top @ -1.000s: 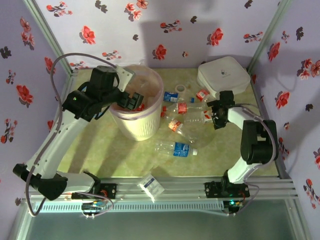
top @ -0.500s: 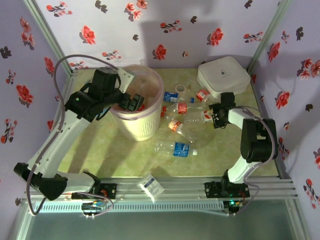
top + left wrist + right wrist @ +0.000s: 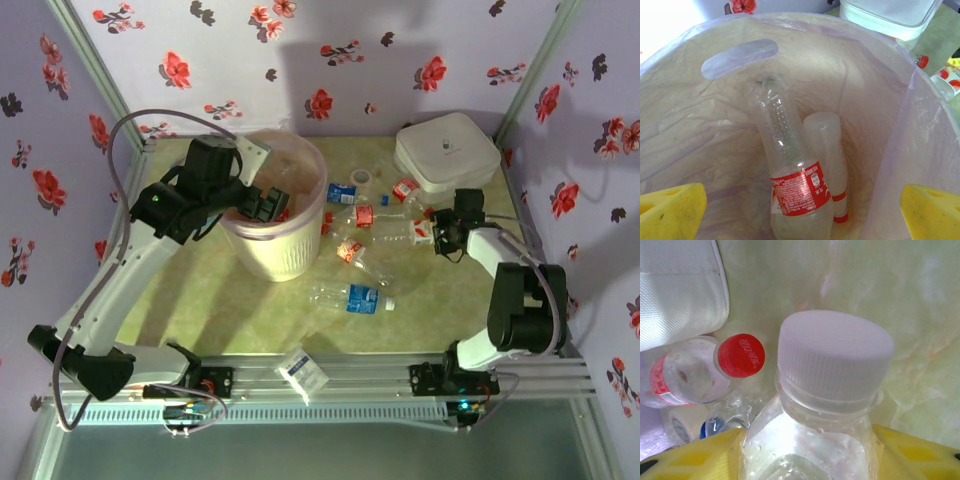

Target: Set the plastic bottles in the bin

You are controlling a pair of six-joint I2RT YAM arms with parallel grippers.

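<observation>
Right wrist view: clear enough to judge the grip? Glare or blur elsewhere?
Right wrist: the white cap is sharp, but glare washes out the bottle between the pads, so contact is unclear. Left wrist: top-left corner blown out, inside the bin slightly soft. Top external: even light, shadow on the back wall.

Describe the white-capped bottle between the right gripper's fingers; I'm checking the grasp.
The white-capped bottle is clear plastic, wet with droplets inside. Its ribbed white cap is screwed on above a neck ring. The yellow pads of the right gripper are closing around it from both sides. The marbled green table lies behind it, and a red-capped bottle sits close beside it.
</observation>
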